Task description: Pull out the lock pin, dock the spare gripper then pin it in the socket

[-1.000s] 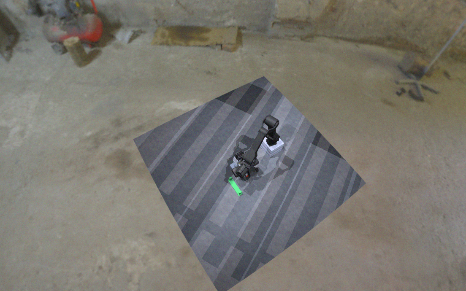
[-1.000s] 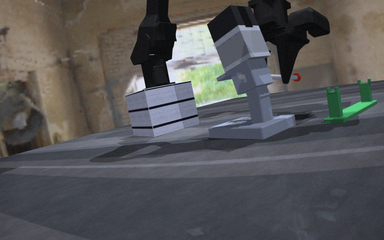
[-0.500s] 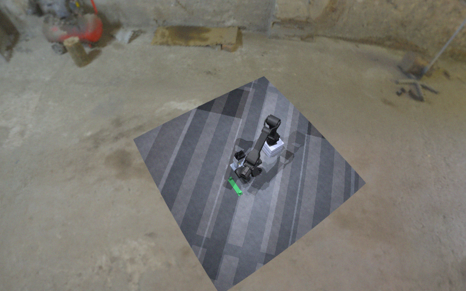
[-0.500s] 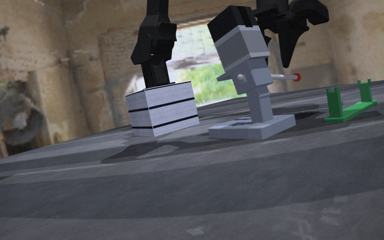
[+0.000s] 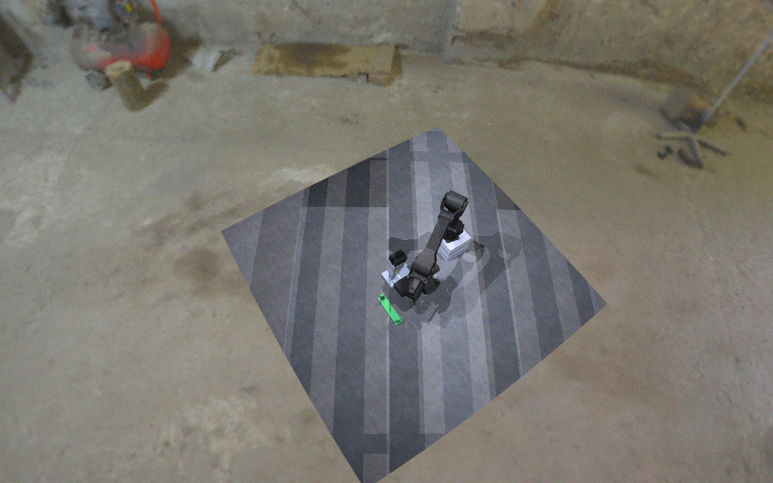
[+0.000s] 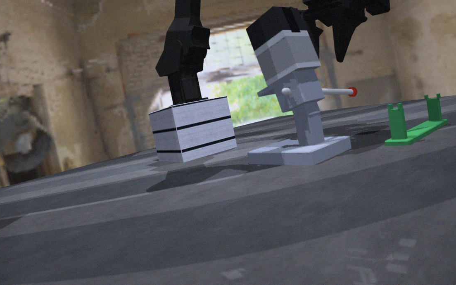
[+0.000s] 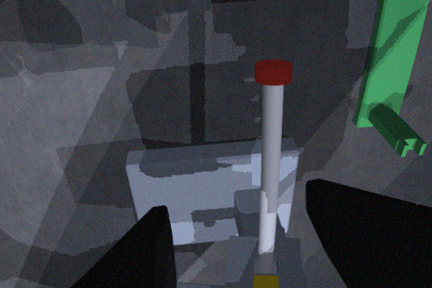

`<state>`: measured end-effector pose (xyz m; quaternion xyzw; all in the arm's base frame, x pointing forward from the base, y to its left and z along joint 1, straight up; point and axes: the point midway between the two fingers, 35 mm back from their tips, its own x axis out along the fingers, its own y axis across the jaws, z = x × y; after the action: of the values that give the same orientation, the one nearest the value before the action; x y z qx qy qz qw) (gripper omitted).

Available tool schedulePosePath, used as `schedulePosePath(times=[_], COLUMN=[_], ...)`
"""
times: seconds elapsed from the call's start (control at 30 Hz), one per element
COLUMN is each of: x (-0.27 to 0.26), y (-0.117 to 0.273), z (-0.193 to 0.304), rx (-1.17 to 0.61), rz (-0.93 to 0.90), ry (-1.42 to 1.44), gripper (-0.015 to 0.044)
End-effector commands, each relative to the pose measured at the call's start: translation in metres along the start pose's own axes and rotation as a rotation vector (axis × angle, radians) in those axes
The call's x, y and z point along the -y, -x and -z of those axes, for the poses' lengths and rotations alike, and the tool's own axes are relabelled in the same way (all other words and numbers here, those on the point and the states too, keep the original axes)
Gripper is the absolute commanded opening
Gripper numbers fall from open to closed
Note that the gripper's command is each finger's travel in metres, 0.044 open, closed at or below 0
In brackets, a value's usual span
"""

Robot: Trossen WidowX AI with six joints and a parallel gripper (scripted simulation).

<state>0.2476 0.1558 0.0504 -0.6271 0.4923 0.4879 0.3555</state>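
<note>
The spare gripper, a grey block with a black top, sits on the mount's tilted socket. The mount's base is pale grey. The lock pin crosses the socket: its white tip shows on one side, and a length of shaft with the red head stands out on the other. The spigot inside is hidden. My gripper is partly open and empty. In the exterior view its fingertips are above the pin's shaft; in the wrist view the shaft shows between them, untouched.
A green rack with two notched posts stands beside the mount, near the pin's head side. The arm's striped white base block stands on the mount's other side. A yellow patch shows at the wrist view's bottom edge.
</note>
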Motion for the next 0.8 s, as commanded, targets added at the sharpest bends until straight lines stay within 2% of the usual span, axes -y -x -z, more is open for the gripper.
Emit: schedulePosePath(times=[0.0,0.1,0.4,0.77], x=[0.0002,-0.0009,-0.0015,-0.0015], y=[0.0098,0.0162,0.0085,0.0085], z=[-0.004,-0.0065,-0.0033,-0.0033], rx=[0.002,-0.002,-0.005,-0.005], rz=[0.001,-0.002,-0.004,-0.004], ry=[-0.002,0.003,0.006,0.006], gripper=[0.02,0.02,0.0436,0.044])
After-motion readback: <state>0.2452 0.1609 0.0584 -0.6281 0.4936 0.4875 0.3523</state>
